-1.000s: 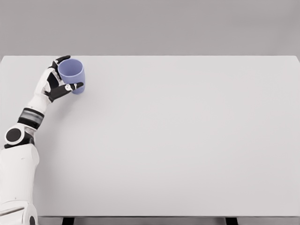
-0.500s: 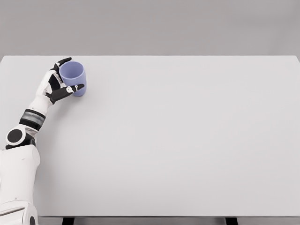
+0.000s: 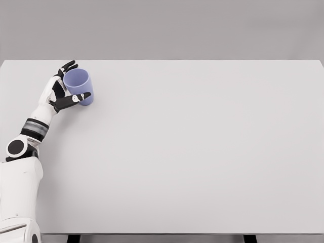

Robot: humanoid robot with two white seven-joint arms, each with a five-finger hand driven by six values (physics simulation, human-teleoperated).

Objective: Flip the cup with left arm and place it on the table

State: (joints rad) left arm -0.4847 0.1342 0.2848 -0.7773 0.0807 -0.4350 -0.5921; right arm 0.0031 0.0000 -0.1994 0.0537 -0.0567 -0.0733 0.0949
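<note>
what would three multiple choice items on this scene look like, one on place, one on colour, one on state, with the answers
1. Where on the white table is the cup?
A. far left corner area
B. centre
C. near right edge

2. What colour is the smooth plastic cup?
A. red
B. lavender blue
C. green

3. How does the cup stand?
A. upside down, base up
C. flat on its side, opening facing right
B. opening up, tipped slightly left

Answers:
1 A, the cup sits near the table's far left corner.
2 B, its wall and inside are lavender blue.
3 B, the open mouth shows from above while the white and black left hand curls fingers around it.
</note>
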